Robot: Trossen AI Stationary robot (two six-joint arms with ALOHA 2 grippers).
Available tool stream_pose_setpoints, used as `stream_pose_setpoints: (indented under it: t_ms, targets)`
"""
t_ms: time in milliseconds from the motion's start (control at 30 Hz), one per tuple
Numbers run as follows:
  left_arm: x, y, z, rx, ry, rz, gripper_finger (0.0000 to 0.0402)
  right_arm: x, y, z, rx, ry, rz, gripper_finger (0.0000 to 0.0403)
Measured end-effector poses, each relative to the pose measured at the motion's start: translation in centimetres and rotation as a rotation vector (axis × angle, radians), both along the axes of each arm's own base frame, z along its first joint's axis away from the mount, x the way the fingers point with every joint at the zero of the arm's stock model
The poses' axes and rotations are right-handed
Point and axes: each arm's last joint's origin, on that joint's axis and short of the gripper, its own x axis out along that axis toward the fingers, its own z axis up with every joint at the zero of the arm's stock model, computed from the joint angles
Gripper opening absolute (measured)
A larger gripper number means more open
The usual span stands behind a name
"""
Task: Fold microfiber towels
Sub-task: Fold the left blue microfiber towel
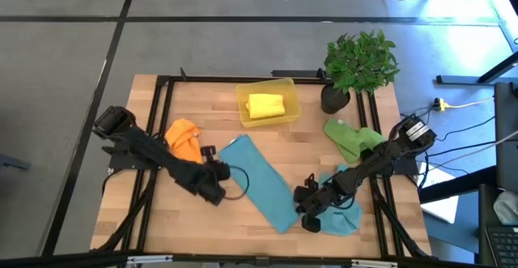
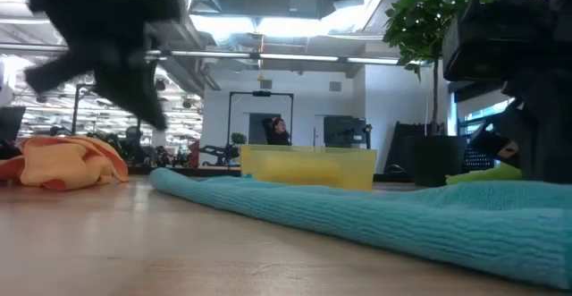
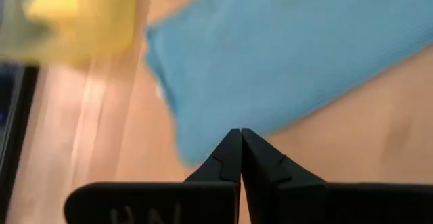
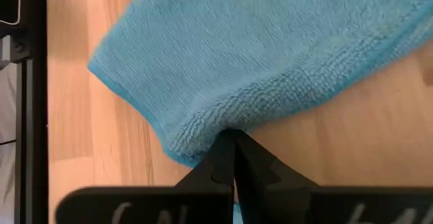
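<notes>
Left gripper [image 1: 217, 173]: fingers pressed shut, nothing visibly between them, poised just short of the near corner of the long teal-blue towel [image 1: 257, 181] lying half-folded mid-table. Right gripper [image 1: 309, 211]: fingers shut at that towel's far corner, whether pinching the hem cannot be told. The next fold likely needs both corners lifted level, edges matched.

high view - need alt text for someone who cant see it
Seen from above, a long teal towel lies diagonally on the wooden table, with the left gripper shut at its upper end and the right gripper shut at its lower end.
</notes>
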Motion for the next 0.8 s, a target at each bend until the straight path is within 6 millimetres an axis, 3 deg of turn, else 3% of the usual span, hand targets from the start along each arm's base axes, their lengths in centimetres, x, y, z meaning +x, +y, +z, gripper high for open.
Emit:
stream_pose_setpoints:
  t_ms: [167, 333, 467, 600, 800]
  targets:
    - [1.5, -4.5, 1.6, -0.136, -0.236, -0.194, 0.0, 0.1, 0.1, -0.5, -0.002, 0.014, 0.004, 0.0003]
    - [3.4, -8.5, 0.7, -0.196, -0.397, -0.485, 0.0, 0.2, -0.2, -0.5, -0.005, 0.024, -0.005, 0.0003]
    - [5.7, -10.0, -0.7, -0.21, -0.431, -0.559, 0.0014, 0.4, -0.5, -0.5, -0.006, 0.026, -0.014, 0.0003]
    - [8.0, -10.8, -2.3, -0.242, -0.392, -0.612, 0.0052, 0.7, -1.1, -0.5, -0.007, 0.026, -0.034, 0.0009]
    - [10.8, -11.6, -2.8, -0.23, -0.39, -0.665, 0.0119, 1.1, -1.7, -0.5, -0.018, 0.022, -0.04, 0.0009]
